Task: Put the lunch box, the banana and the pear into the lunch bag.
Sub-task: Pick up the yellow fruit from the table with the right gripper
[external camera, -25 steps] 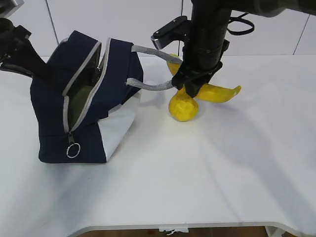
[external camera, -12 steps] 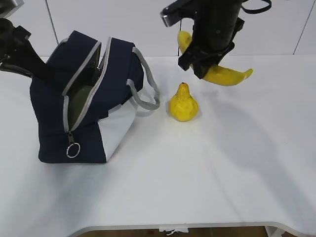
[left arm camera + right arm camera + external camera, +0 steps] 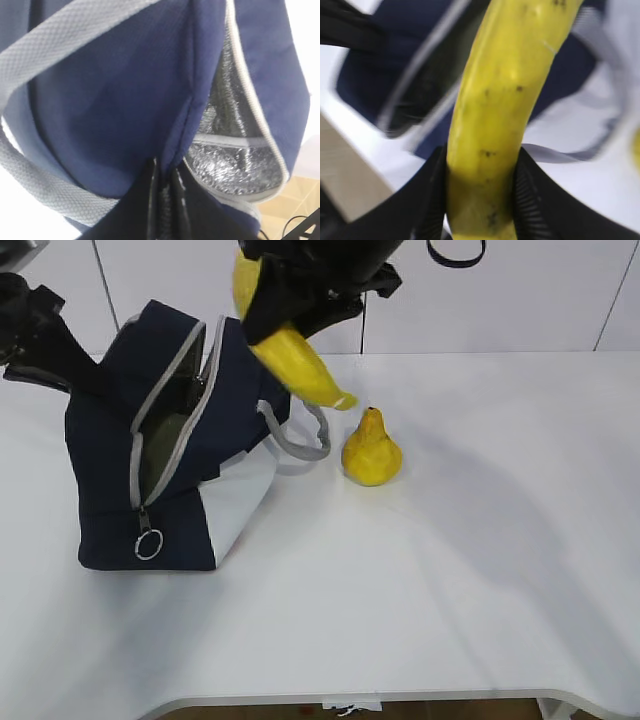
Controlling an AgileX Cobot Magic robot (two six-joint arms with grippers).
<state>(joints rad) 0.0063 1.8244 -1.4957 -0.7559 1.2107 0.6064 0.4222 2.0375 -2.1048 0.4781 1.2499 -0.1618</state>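
Our right end effector (image 3: 480,200) grips the long, curved yellow banana (image 3: 290,355) above the gaping navy-blue fabric lunch bag (image 3: 175,455), whose edge our left end effector (image 3: 162,200) pinches open. The speckled yellow pear (image 3: 371,448) waits on the white bench (image 3: 480,540); we cannot see the lunch box.

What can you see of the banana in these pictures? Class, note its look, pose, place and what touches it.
The banana is long, gently curved and yellow, its skin smooth with a few small dark specks. It hangs in the air, tilted, its lower tip pointing down towards the pear, above the open bag. The right gripper is shut on it, one black ribbed finger pressed against each side. Nothing else touches it.
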